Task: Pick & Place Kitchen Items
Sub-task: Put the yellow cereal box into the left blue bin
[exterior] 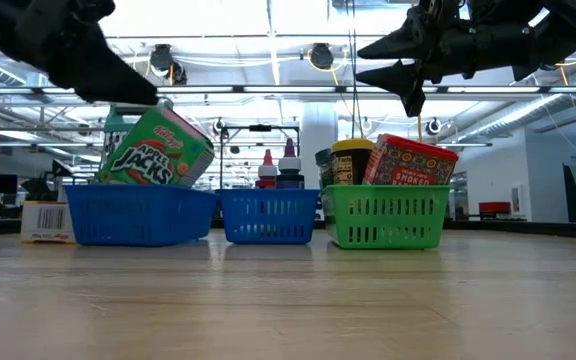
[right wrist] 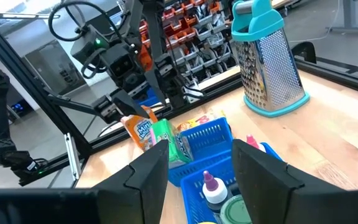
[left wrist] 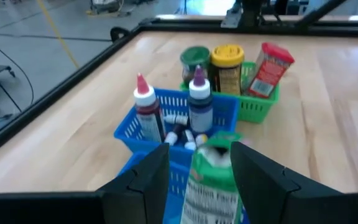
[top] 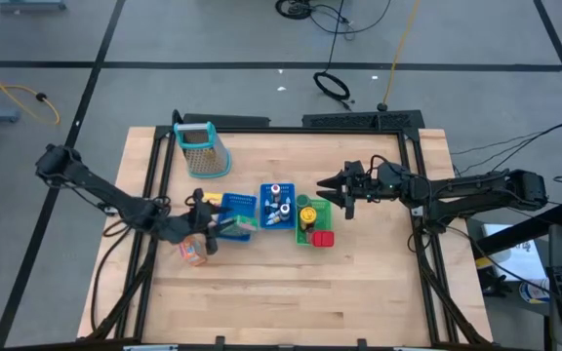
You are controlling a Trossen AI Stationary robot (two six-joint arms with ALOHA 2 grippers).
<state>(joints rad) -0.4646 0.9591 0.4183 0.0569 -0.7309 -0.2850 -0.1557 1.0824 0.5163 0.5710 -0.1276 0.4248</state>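
Note:
Three small baskets stand in a row: a left blue one (exterior: 138, 215), a middle blue one (top: 277, 207) holding small bottles (left wrist: 199, 102), and a green one (exterior: 386, 215) holding a yellow-lidded jar (left wrist: 227, 65) and a red tin (exterior: 411, 160). My left gripper (top: 215, 230) is part open above a green cereal box (exterior: 158, 150) in the left basket. An orange packet (top: 193, 253) lies on the table beside it. A yellow box (exterior: 48, 220) stands left of the baskets. My right gripper (top: 340, 190) hangs open above the green basket, with nothing between its fingers. My left gripper holds nothing between its two fingers (left wrist: 148, 177). The fingers come from the table's left, slanting a little downward. The box is tilted; its lower end (exterior: 143, 180) is behind the left basket's wall.
A metal grater with a teal handle (top: 203, 151) stands at the far left of the table. A black frame (top: 413, 175) runs along the table's edges. Bare wood (top: 291, 292) lies on the near side of the baskets.

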